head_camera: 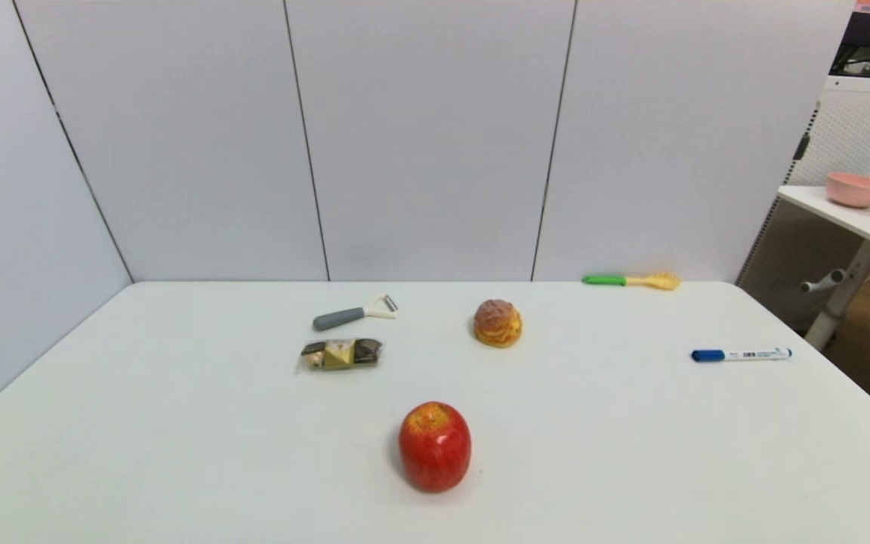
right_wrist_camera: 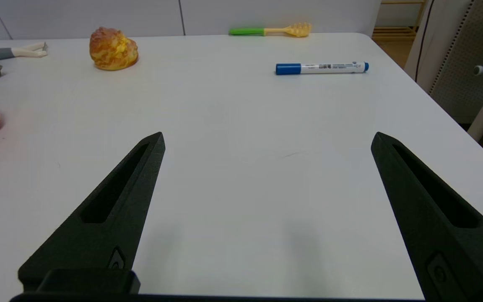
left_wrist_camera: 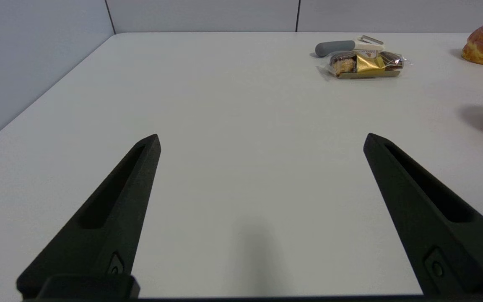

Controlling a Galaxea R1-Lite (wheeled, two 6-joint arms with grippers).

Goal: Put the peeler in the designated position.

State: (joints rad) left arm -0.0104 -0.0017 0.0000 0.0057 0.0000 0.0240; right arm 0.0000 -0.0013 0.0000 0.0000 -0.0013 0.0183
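The peeler lies flat at the back left of the white table, grey handle to the left and cream forked head with its metal blade to the right. It also shows far off in the left wrist view as the peeler and at the edge of the right wrist view as the peeler. My left gripper hovers open over bare tabletop near the front left, far from the peeler. My right gripper is open over the front right of the table. Neither arm shows in the head view.
A wrapped snack pack lies just in front of the peeler. A cream puff sits mid-back, a red apple front centre, a blue-capped marker at right, and a green-handled yellow utensil by the back wall. Panels enclose back and left.
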